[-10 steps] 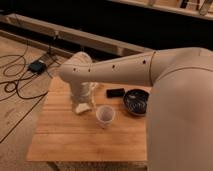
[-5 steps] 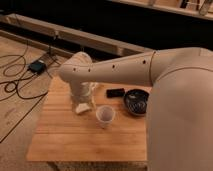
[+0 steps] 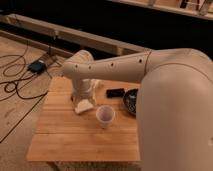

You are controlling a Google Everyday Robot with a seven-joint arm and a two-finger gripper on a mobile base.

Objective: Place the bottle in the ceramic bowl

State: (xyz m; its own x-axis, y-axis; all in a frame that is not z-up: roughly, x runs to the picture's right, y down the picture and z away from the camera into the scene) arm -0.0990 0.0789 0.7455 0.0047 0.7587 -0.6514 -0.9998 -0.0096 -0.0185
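Wooden slat table (image 3: 65, 135), light-toned and rectangular, fills the lower left and centre of the frame. It stands on a tan floor (image 3: 17, 107). Black cables (image 3: 15, 82) trail over that floor at the left edge, leading to a small dark box (image 3: 36, 66). A pale horizontal rail (image 3: 75, 35) crosses the dark wall along the upper part of the frame.

On the table, a white paper cup (image 3: 105, 116) stands upright near centre. A small dark flat object (image 3: 115, 93) lies further back. At the right, the round dark grey-black ceramic bowl (image 3: 130, 101) is partly covered by the arm.

The large cream-coloured robot arm (image 3: 170, 100) enters from the right, fills the lower right, and reaches leftward across the upper middle. Its wrist bends straight down over the table's left-centre.

The cream two-finger gripper (image 3: 84, 106) points down at the tabletop, left of the cup and well apart from the bowl. The claw stands spread. The small slim whitish bottle cannot be told apart from the pale gripper; whether it sits under or within the claw cannot be determined.
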